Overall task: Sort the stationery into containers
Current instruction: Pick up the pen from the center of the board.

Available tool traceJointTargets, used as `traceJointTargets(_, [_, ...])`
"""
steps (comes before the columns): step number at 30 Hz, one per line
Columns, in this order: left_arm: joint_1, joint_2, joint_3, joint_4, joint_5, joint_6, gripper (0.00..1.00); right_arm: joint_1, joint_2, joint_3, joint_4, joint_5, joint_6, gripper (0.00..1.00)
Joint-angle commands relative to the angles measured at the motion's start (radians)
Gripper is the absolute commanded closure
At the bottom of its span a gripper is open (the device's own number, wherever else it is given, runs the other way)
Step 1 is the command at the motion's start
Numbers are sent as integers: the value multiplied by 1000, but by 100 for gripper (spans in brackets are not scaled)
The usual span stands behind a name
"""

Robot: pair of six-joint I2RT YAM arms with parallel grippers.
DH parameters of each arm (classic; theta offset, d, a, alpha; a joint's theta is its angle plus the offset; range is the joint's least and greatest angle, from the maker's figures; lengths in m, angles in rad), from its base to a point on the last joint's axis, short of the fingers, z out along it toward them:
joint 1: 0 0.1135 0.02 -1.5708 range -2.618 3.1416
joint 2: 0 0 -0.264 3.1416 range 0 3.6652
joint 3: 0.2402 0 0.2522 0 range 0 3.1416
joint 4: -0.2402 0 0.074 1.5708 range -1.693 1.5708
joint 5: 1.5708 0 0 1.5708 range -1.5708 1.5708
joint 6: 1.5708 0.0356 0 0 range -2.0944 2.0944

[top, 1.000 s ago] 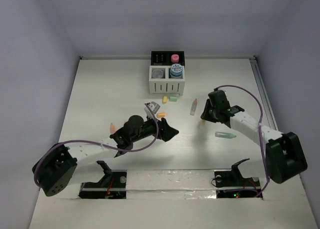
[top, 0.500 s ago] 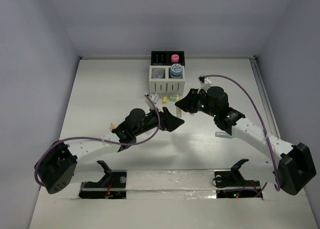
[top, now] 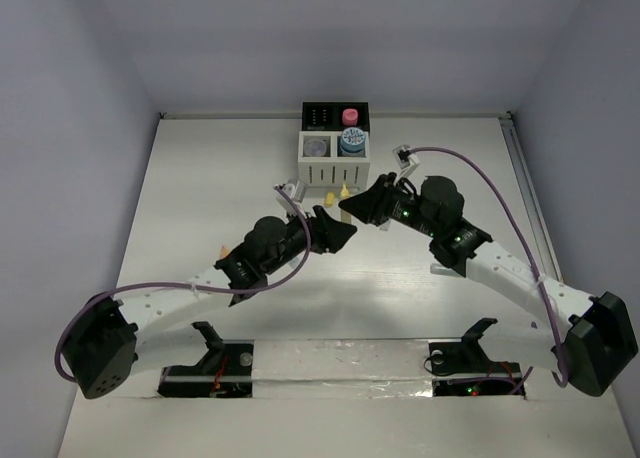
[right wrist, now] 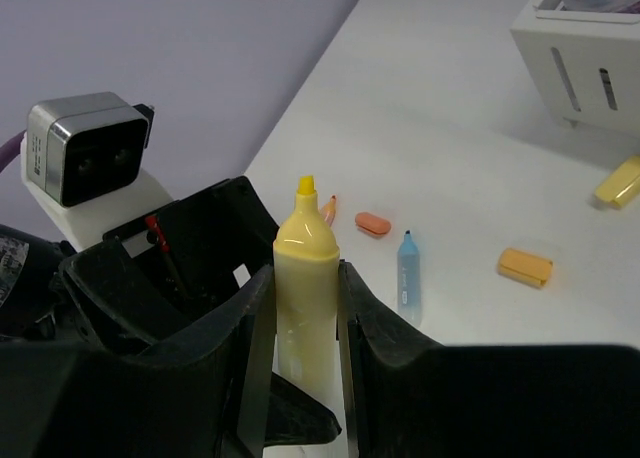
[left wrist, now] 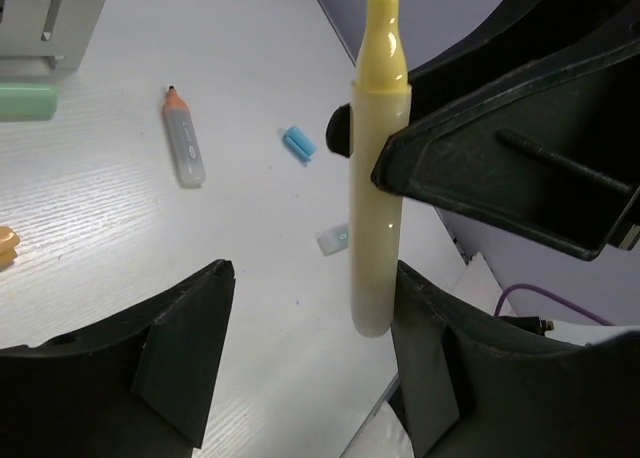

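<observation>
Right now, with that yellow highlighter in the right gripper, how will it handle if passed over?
The yellow highlighter looks like rigid plastic, so it probably won't flex. Its glossy surface may slip in a light pinch. Round-bodied, it would likely roll if dropped on the table.

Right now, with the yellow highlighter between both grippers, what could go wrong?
1. The left gripper stands open around the yellow highlighter, which sits close to one finger; closing may knock it askew.
2. Only the right gripper clamps it; releasing too early would drop it onto the table.
</observation>
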Motion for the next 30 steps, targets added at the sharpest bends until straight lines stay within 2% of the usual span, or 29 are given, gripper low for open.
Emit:
traceJointTargets(1, [1, -16, 33, 57, -34, 31, 43, 25, -20, -28, 71, -34, 15, 83])
traceJointTargets(8, [1, -2, 17, 100, -25, 34, 59, 25, -9, -45, 90, -37, 49, 83])
traceJointTargets(9, [1, -2, 17, 101, -25, 37, 66, 34, -1, -44, 90, -39, 52, 83])
traceJointTargets(14, [1, -2, 25, 106, 18, 55, 81, 34, 29, -42, 120, -68, 75, 83])
traceJointTargets(16, [-8, -5, 25, 103, 24, 61, 97, 34, 41, -44, 136, -77, 88, 83])
traceJointTargets(18, [-8, -13, 19, 85, 12, 77, 100, 34, 48, -42, 133, -74, 91, 82])
traceJointTargets(21, [-8, -45, 1, 26, -11, 115, 100, 34, 46, -28, 88, -54, 66, 62])
traceJointTargets(22, [-8, -70, -3, 0, -52, 129, 100, 34, 46, -21, 53, -51, 57, 49])
traceJointTargets(25, [-8, -129, -26, -102, -132, 185, 100, 34, 40, -1, -16, -2, 17, 35])
traceJointTargets(27, [-8, -166, -49, -173, -184, 201, 100, 34, 31, 7, -39, 32, -12, 31])
traceJointTargets(30, [35, -245, -85, -241, -232, 204, 100, 34, 35, 24, -87, 91, -46, 31])
